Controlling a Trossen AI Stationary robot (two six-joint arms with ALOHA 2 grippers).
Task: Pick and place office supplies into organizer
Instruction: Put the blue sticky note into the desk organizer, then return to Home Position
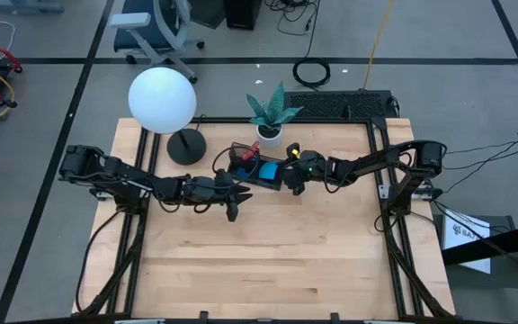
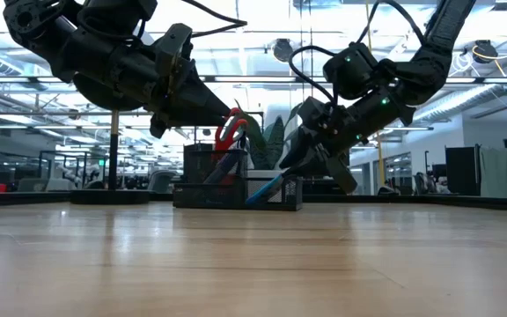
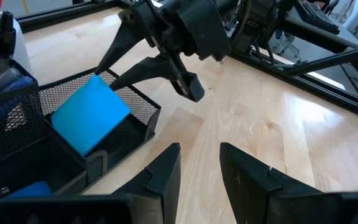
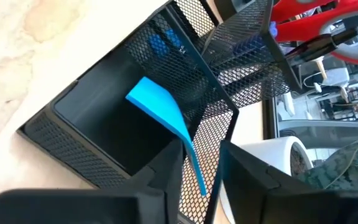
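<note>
The black mesh organizer [image 1: 252, 171] stands at the table's far middle. Red-handled scissors [image 2: 229, 130] and pens [image 4: 253, 43] stick up out of its taller compartment. The bright blue note pad [image 3: 89, 115] leans tilted in the low tray, with its lower edge on the tray floor. My right gripper [image 4: 199, 163] is open just above the tray, and its fingers stand on either side of the pad's upper edge [image 4: 194, 168], which I see edge-on. My left gripper [image 3: 201, 168] is open and hovers over bare wood just near-left of the organizer.
A white globe lamp [image 1: 162, 99] on a round black base [image 1: 185, 146] stands left of the organizer. A white plant pot [image 1: 270, 133] sits right behind it. The near half of the wooden table [image 1: 268, 261] is open wood. Black frame rails run along the table's sides.
</note>
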